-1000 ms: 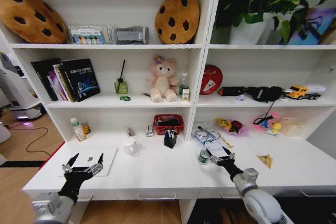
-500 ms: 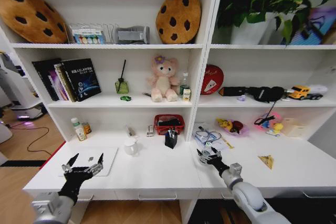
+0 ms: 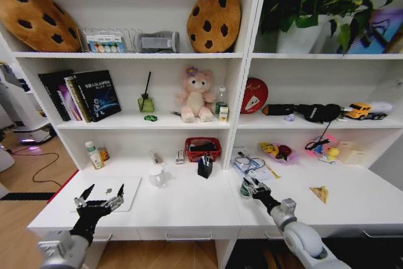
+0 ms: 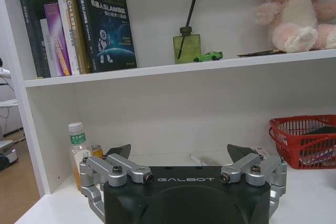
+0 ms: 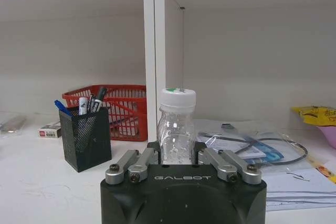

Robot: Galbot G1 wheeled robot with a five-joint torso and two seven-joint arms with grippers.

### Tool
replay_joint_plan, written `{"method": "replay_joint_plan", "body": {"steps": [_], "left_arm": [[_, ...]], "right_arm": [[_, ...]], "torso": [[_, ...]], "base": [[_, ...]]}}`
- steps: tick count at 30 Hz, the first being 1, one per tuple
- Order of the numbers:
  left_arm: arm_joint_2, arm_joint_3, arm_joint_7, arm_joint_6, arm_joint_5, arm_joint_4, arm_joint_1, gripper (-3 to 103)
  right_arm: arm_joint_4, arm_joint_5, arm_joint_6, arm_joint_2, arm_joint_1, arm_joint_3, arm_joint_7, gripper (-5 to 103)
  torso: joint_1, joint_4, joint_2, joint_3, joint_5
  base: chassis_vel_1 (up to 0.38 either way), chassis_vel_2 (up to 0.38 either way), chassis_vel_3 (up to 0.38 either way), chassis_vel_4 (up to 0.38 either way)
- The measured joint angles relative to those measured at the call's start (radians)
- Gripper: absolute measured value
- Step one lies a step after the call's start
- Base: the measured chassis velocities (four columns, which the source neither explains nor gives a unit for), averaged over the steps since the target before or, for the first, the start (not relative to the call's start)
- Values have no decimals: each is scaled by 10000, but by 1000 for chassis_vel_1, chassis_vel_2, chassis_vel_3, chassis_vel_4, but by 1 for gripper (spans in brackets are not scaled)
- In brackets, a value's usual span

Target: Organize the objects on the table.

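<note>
Tabletop items sit spread before you: the slim silver laptop lies flat at the left end, and the yellow triangular piece rests well to the right. Your right claw is near the middle of the tabletop, its fingers closed in on either side of a small clear bottle with a white cap, which stands upright beside the black mesh pen holder. Your left claw hovers over the laptop's near edge, spread wide and gripping nothing.
</note>
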Motion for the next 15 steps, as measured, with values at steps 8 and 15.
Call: {"method": "replay_joint_plan", "body": {"steps": [8,15], "left_arm": [[0,0,-1,0,1,0,0,100],[0,0,-2,0,0,-1,0,100]], "right_arm": [[1886,238,270,45,-2320,1194,-470,25],[2343,-1106,3001,894,-6030,1784,-2191,25]], "torso": [[0,-2,0,-1,-3],[-1,-4,2,-2,-3]], "base": [[0,0,0,0],[0,0,0,0]]}}
